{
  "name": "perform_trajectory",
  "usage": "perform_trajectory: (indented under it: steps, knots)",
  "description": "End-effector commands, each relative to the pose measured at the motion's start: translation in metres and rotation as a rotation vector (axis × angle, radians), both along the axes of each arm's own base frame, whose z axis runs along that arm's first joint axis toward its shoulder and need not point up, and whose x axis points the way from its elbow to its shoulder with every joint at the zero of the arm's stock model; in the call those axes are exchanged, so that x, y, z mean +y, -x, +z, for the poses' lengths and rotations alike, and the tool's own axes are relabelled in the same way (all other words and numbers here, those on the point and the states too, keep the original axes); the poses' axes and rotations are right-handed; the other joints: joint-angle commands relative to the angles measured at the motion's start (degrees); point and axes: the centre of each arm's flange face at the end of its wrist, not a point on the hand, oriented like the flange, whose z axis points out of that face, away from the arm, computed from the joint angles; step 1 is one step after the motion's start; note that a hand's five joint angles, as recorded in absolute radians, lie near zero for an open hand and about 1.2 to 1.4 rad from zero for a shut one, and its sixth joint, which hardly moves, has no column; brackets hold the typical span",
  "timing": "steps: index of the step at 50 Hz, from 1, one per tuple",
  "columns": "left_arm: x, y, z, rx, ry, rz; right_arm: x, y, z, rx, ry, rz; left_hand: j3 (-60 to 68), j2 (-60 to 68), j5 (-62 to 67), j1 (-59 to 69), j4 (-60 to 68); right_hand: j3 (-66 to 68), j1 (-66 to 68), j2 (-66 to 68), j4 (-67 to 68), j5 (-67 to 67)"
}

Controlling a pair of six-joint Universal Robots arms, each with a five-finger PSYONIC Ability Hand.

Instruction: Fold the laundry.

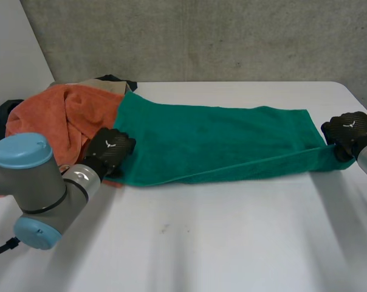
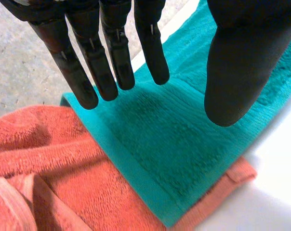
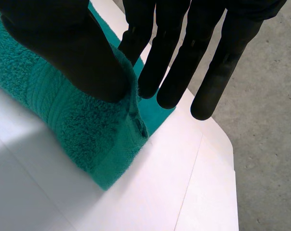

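Teal terry towel [image 1: 214,143] lies spread out, right hand [image 1: 347,131] pinching its end.

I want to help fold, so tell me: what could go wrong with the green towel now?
One end of the green towel lies on the orange towel, so the open left hand above it might grab both. The right hand pinches only the other end's edge, close to the edge of the table. That end could slip out and droop off.
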Motion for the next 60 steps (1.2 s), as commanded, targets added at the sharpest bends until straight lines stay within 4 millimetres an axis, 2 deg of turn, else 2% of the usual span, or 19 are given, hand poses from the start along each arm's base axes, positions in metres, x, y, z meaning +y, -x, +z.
perform_trajectory:
  steps: [1,9,26,28,33,34,37,39,41,42,43,45,47,50,52,53,54,58,60]
  knots:
    - [0.006,-0.004,-0.006,-0.008,-0.033,-0.008,-0.001,0.003,-0.004,0.0,-0.009,-0.005,-2.59,-2.34,-2.0,-2.51,-2.13,11.59,14.51,12.42,11.32,11.6]
    - [0.004,0.0,-0.007,0.005,-0.046,-0.058,-0.001,0.001,-0.008,0.001,-0.021,0.002,-1.75,-1.5,-1.16,-1.67,-1.28,11.59,14.51,12.42,11.32,11.6]
    - [-0.03,0.001,-0.025,-0.003,-0.03,-0.035,0.0,0.0,-0.014,0.007,-0.037,0.005,4.97,5.22,5.56,5.05,5.44,11.59,14.51,12.42,11.32,11.6]
    - [-0.032,0.002,-0.026,-0.004,-0.026,-0.037,0.0,0.001,-0.014,0.009,-0.037,0.004,8.49,8.74,9.08,8.57,8.96,11.59,14.51,12.42,11.32,11.6]
    - [-0.041,0.001,-0.027,-0.001,-0.022,-0.029,0.0,0.002,-0.013,0.014,-0.035,-0.005,43.57,43.82,44.17,43.65,44.04,11.59,14.51,12.42,11.32,11.6]
    - [-0.041,0.001,-0.026,-0.001,-0.025,-0.026,0.0,0.002,-0.013,0.015,-0.033,-0.007,43.64,43.89,44.24,43.72,44.11,11.59,14.51,12.42,11.32,11.6]
    - [-0.034,0.001,-0.016,0.012,-0.042,-0.026,-0.001,0.005,-0.01,0.019,-0.028,-0.02,43.64,43.9,44.24,43.73,44.11,11.59,14.51,12.42,11.32,11.6]
    - [-0.026,0.001,0.005,0.025,-0.027,-0.032,0.002,0.004,-0.008,0.02,-0.037,-0.018,43.64,43.9,44.24,43.73,44.11,11.59,14.51,12.42,11.32,11.6]
    - [-0.009,0.003,0.033,0.042,-0.016,-0.043,0.004,0.003,-0.002,0.028,-0.033,-0.012,43.64,43.9,44.24,43.73,44.11,11.59,14.51,12.42,11.32,11.6]
    - [-0.003,0.003,0.042,0.048,-0.015,-0.047,0.007,0.004,0.005,0.037,-0.027,-0.011,43.64,43.9,44.24,43.73,44.11,11.59,14.51,12.42,11.32,11.6]
    - [0.009,0.005,0.057,0.057,-0.011,-0.056,0.014,0.006,0.021,0.07,-0.015,-0.007,43.64,43.9,44.24,43.73,44.11,11.59,14.51,12.42,11.32,11.6]
    - [0.023,0.005,0.064,0.055,-0.027,-0.061,0.022,0.01,0.031,0.108,-0.019,0.0,43.64,43.9,44.24,43.73,44.11,11.59,14.51,12.42,11.32,11.6]
    - [0.041,0.001,0.071,0.038,-0.059,-0.047,0.031,0.027,0.042,0.185,-0.039,-0.017,43.64,43.9,44.24,43.73,44.11,11.59,14.51,12.42,11.32,11.6]
    - [0.057,-0.003,0.069,0.022,-0.093,-0.051,0.038,0.041,0.041,0.257,-0.076,-0.014,43.64,43.9,44.24,43.73,44.11,11.59,14.51,12.42,11.32,11.6]
    - [0.056,-0.004,0.065,0.033,-0.093,-0.051,0.041,0.042,0.038,0.268,-0.092,0.0,41.0,41.25,41.59,41.08,41.47,11.59,14.51,12.42,11.32,11.6]
    - [0.055,-0.003,0.064,0.035,-0.087,-0.054,0.044,0.037,0.036,0.268,-0.098,0.019,25.49,25.74,26.08,25.57,25.95,11.59,14.51,12.42,11.32,11.6]
    - [0.051,-0.001,0.059,0.038,-0.082,-0.06,0.046,0.032,0.035,0.263,-0.1,0.032,3.68,3.94,4.28,3.77,4.15,11.59,14.51,12.42,11.32,11.6]
    - [0.044,0.01,0.022,0.022,-0.154,-0.085,0.044,0.019,0.038,0.203,-0.079,0.046,2.12,2.37,2.72,2.2,2.59,11.59,14.51,12.42,11.32,11.6]
    - [0.041,0.014,0.013,0.015,-0.171,-0.092,0.031,0.021,0.036,0.142,-0.053,0.017,1.11,1.37,1.71,1.2,1.58,11.59,14.51,12.42,11.32,11.6]
